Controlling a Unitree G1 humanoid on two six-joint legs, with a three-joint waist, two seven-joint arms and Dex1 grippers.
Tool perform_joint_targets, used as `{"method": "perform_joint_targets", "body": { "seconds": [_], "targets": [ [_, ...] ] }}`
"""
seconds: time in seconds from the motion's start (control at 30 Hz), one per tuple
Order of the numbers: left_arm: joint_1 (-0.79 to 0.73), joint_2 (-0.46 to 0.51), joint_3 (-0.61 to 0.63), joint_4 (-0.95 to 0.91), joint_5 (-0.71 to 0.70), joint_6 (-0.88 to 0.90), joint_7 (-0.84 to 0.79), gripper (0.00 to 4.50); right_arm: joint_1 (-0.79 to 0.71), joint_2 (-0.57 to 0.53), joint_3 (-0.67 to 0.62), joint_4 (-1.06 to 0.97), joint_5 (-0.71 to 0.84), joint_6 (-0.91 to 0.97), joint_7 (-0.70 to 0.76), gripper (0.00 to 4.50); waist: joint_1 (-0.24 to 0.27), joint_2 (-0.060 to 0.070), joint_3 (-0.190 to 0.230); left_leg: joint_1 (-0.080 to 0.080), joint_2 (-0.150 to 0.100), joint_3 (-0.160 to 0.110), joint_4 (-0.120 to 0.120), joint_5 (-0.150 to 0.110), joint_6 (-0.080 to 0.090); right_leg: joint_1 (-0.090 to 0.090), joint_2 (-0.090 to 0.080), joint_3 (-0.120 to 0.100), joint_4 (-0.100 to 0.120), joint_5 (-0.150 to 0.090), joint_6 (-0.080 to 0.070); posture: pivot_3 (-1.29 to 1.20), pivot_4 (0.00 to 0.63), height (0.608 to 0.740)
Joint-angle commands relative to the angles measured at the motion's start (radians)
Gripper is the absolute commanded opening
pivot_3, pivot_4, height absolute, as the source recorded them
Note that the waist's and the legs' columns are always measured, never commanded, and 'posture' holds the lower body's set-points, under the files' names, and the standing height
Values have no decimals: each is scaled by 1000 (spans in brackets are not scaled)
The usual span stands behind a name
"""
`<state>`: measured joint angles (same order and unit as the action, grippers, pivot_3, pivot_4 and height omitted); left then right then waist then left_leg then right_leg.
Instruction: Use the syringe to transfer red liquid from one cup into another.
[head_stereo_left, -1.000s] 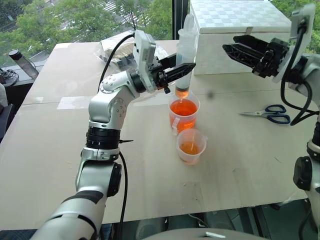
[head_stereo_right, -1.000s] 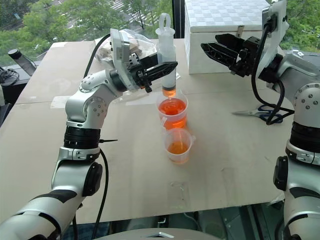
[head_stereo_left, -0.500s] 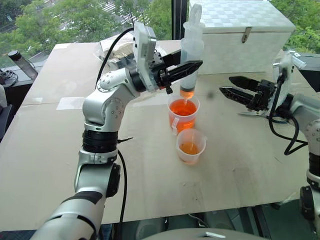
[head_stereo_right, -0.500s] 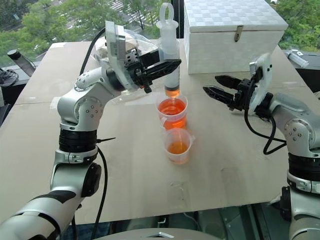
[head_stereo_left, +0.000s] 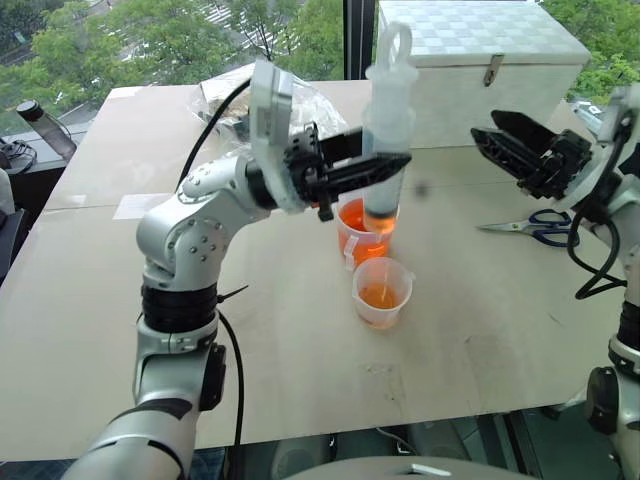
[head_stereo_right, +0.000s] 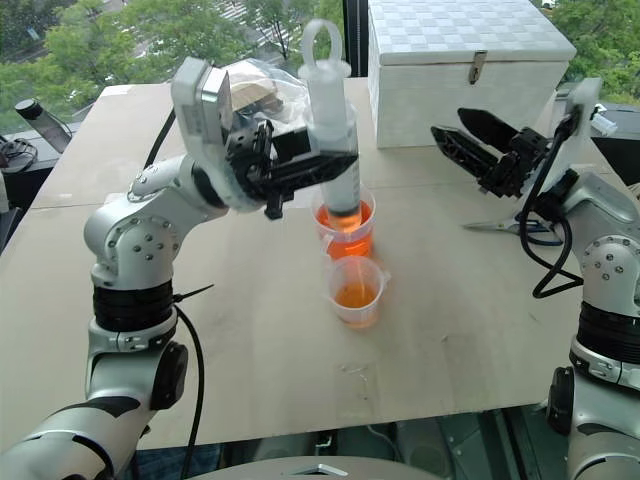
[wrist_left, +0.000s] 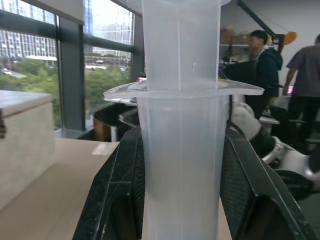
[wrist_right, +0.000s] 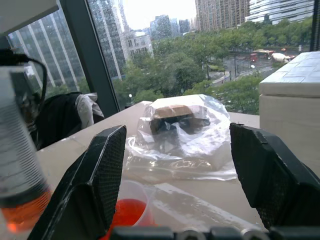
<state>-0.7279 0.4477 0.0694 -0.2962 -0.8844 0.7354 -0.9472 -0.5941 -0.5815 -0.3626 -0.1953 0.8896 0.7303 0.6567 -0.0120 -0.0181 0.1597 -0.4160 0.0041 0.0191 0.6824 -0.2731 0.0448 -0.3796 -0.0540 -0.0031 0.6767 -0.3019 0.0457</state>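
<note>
left gripper (head_stereo_left: 385, 165): clamped tight on the barrel of the syringe (head_stereo_left: 387, 130), fingers either side of it, holding it upright above the table (head_stereo_left: 90, 300).
syringe: plunger ring at top, a little red liquid (head_stereo_left: 380, 222) in its lower end, tip clear of the larger cup (head_stereo_left: 358, 235), toward the smaller one.
larger cup: stood on the table, holding orange-red fluid, white strip on its side.
smaller cup (head_stereo_left: 381, 291): just in front of the larger one, some orange-red fluid in the bottom.
right gripper (head_stereo_left: 503, 141): fingers spread apart, holding nothing, raised well to the right of the cups.
scissors (head_stereo_left: 537, 227): lay flat on the table under the right arm.
white box (head_stereo_left: 480, 60): at the far edge.
</note>
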Motion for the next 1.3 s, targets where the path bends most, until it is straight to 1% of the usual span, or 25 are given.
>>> {"method": "perform_joint_targets", "body": {
  "seconds": [0.03, 0.13, 0.17, 0.23, 0.33, 0.43, 0.53, 0.7, 0.8, 0.93, 1.13, 1.3],
  "targets": [
    [15, 19, 17, -81, -82, 37, -4, 1378, -47, -15, -69, -2, 47, -25, -21, 3467, 2, 0, 0, 0, 0, 0, 0, 0, 0, 0, 0, 0, 0, 0, 0, 0, 150, 740],
    [42, 43, -2, -98, -83, 43, -25, 1378, -60, 0, -105, -23, 143, 2, -37, 3467, 1, 0, 0, 0, 0, 0, 0, 0, 0, 0, 0, 0, 0, 0, 0, 0, 150, 740],
    [49, 43, -5, -97, -85, 43, -27, 1378, -59, 6, -114, -38, 201, 29, -53, 3467, 1, 0, 0, 1, 0, 0, 0, 0, 0, 0, 0, 0, 0, 0, 0, 0, 150, 740],
    [53, 39, -9, -93, -89, 42, -25, 1378, -49, 1, -113, -62, 268, 66, -62, 3467, 1, 0, 0, 1, 0, 0, 0, 0, 0, 0, 0, 0, 0, 0, 0, 0, 150, 740],
    [70, 43, -42, -90, -44, 14, -42, 1378, -15, -58, -76, -125, 315, 121, -11, 3467, 3, 0, 0, 1, 0, 0, 0, 0, 0, 0, 0, 0, 0, 0, 0, 0, 150, 740],
    [84, 51, -79, -76, 9, -24, -72, 1378, 5, -141, -41, -179, 359, 185, 46, 3467, 4, 0, 0, 0, 0, 0, 0, 0, 0, 0, 0, 0, -1, 0, 0, 0, 150, 740],
    [83, 35, -110, -59, 48, -61, -87, 1378, -3, -166, -2, -223, 357, 195, 5, 3467, 2, 0, 0, 0, 0, 0, 0, 0, 0, 1, 0, 0, -2, 0, 0, 0, 150, 740],
    [87, 13, -158, -37, 130, -136, -105, 1378, -26, -202, 28, -257, 430, 250, -73, 3467, 2, 0, 0, 1, 0, 0, 0, 0, 0, 1, 0, 0, -1, 0, 0, 0, 150, 740],
    [90, -3, -177, -25, 164, -169, -107, 1378, -43, -205, 34, -265, 494, 264, -143, 3467, 2, 0, 0, 0, 0, 0, 0, 0, 0, 1, 0, 0, -2, 0, 0, 0, 150, 740],
    [94, -13, -192, -11, 198, -202, -111, 1378, -40, -216, 10, -269, 618, 261, -189, 3467, 3, 0, 0, 0, 0, 0, 0, 0, 0, 1, 0, 0, -2, 0, 0, 0, 150, 740],
    [104, -32, -204, -21, 213, -211, -95, 1378, -25, -258, 28, -284, 679, 256, -218, 3467, 3, 0, 0, 0, 0, 0, 0, -1, 1, 1, 0, 0, -3, 0, 0, 0, 150, 740],
    [97, -45, -206, -16, 219, -214, -92, 1378, -22, -248, 66, -293, 594, 230, -255, 3467, 3, 0, 0, 0, 0, 0, 0, -1, 1, 1, 0, 0, -3, 0, 0, 0, 150, 740]
  ]
}}
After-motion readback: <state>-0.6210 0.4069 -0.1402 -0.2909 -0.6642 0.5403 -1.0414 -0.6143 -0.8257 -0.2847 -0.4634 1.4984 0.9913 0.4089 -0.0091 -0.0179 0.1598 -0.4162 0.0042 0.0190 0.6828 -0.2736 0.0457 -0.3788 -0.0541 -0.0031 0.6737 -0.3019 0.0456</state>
